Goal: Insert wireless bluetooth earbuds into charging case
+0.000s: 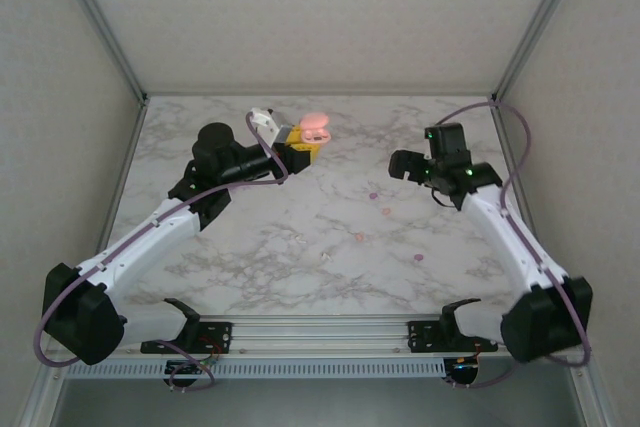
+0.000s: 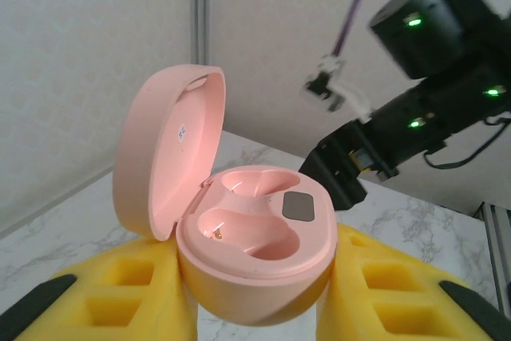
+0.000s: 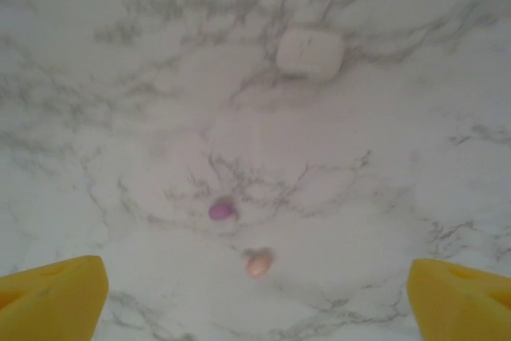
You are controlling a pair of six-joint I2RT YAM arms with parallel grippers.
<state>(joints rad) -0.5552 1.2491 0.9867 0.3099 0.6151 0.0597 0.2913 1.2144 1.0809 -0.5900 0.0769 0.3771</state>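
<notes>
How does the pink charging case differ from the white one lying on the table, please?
The pink case has its lid swung open; the white case looks closed, though it is blurred. The pink case is clamped in the left gripper, held up; the white case lies free on the marble table. Both are rounded cases.

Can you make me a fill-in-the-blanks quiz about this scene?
The left jaws hold a ___ case.
Its lid stands ___.
Its two hollows are ___.
Below the right jaws, a peach earbud lies beside a ___ earbud.
Missing: pink; open; empty; purple.
</notes>
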